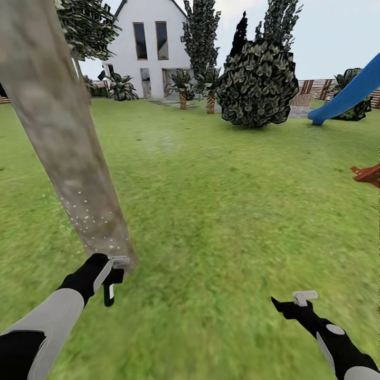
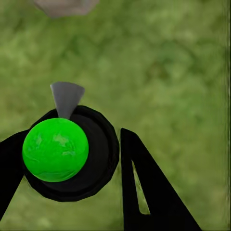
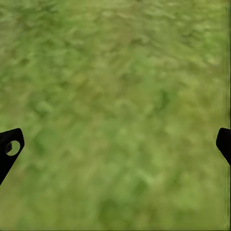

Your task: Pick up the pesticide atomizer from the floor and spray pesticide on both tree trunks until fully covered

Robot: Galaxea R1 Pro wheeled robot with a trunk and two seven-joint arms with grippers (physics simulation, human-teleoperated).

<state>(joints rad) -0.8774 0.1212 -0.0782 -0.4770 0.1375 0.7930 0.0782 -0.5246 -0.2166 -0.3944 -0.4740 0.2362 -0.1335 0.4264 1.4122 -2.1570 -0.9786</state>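
The lawn (image 1: 227, 211) fills the head view, blurry green grass running back to a white house (image 1: 150, 47) at 12 o'clock and a stretch of brown slat fence (image 1: 316, 87) at 2 o'clock. A thick, mottled grey-tan tree trunk (image 1: 63, 142) leans across the view from 11 o'clock down to 8 o'clock, its lower part speckled with small white dots. A big dark leafy bush (image 1: 258, 84) stands at 1 o'clock, with tall dark cypress-like trees (image 1: 203, 34) behind it and short palms (image 1: 183, 84) beside the house. A blue slide (image 1: 348, 92) slants in at 2 o'clock, and a reddish-brown wooden piece (image 1: 369, 174) pokes in at 3 o'clock.

The left gripper (image 1: 111, 274) sits at 7 o'clock, just beside the trunk's base, its fingers (image 2: 154, 187) pinching the pesticide atomizer (image 1: 109, 293), whose dark body hangs below the hand. In the left wrist view the atomizer (image 2: 72, 151) shows as a dark round form with a bright green top and a grey nozzle.

The right gripper (image 1: 295, 303) hovers over grass at 5 o'clock, well apart from the trunk, its fingers (image 3: 9, 147) spread wide with nothing between them.
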